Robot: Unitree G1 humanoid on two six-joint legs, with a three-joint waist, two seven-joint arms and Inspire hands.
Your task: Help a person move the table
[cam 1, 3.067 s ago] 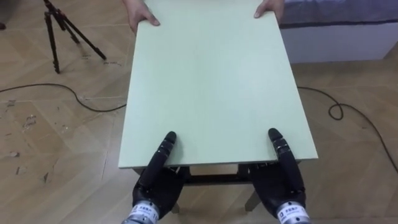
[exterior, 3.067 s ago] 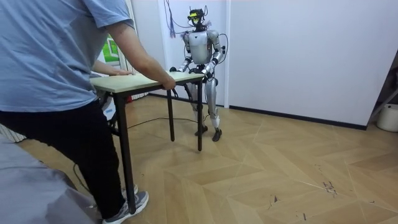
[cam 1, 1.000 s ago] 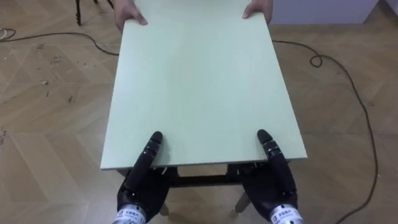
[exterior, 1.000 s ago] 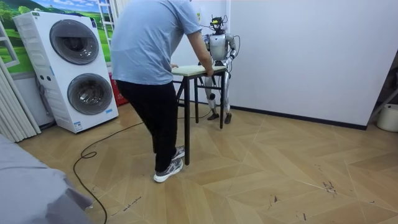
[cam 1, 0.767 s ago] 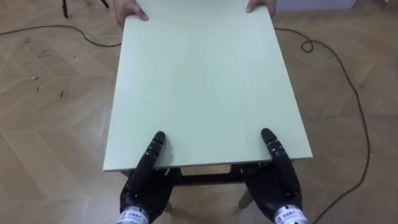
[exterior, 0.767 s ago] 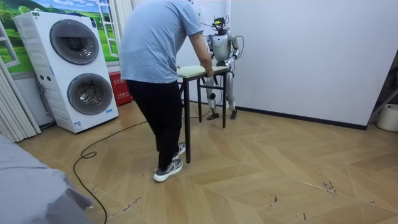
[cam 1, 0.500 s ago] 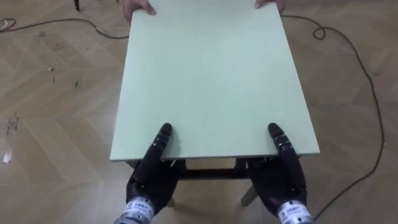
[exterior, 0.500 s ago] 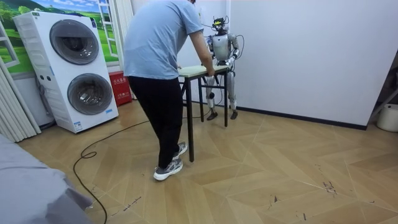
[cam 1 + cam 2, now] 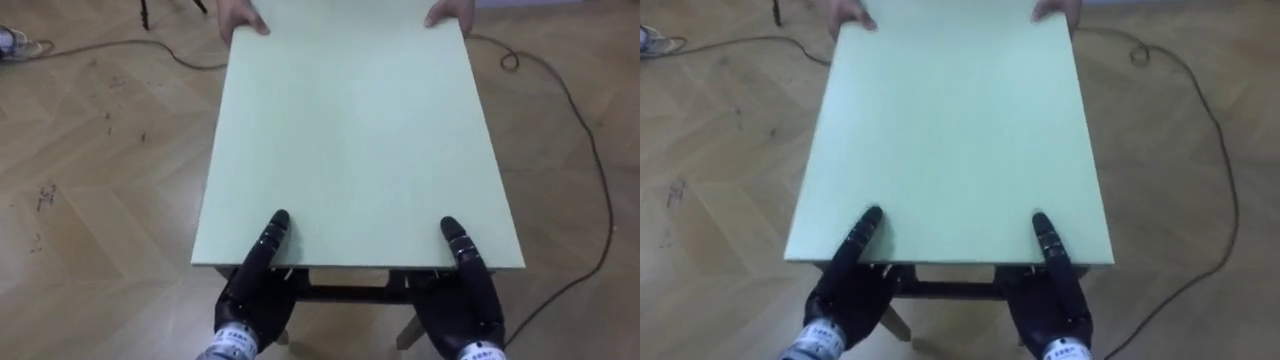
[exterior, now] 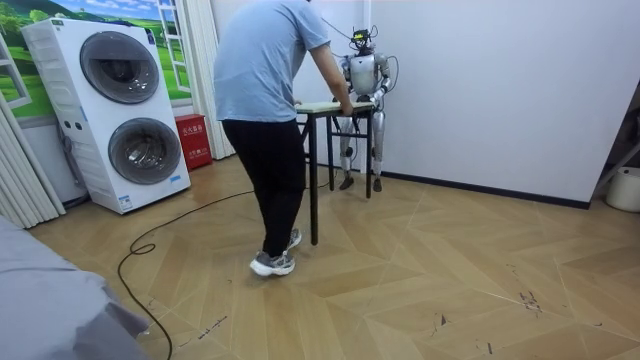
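The table [image 9: 350, 130] has travelled a little further in the last second. In the room view it now stands closer to the white wall [image 10: 480, 90] than before, the person [image 10: 270, 100] has stepped after it, and the robot has backed away at the far end. The washing machines [image 10: 110, 110] keep their place, so the move is real and not the camera's.

The hold has not changed. The left hand [image 9: 255, 285] is at about 7 o'clock on the tabletop and the right hand [image 9: 470, 290] at about 5 o'clock. Each has its thumb laid flat on top and the rest reaching under the near edge, so each seems to clamp that edge. The person's hands [image 9: 243, 15] grip the corners at 11 and 1 o'clock.

The carry is thus in progress with both ends steady. A cable [image 9: 560, 90] lies on the floor at 2 o'clock from the table, and I judge it a possible trip risk.
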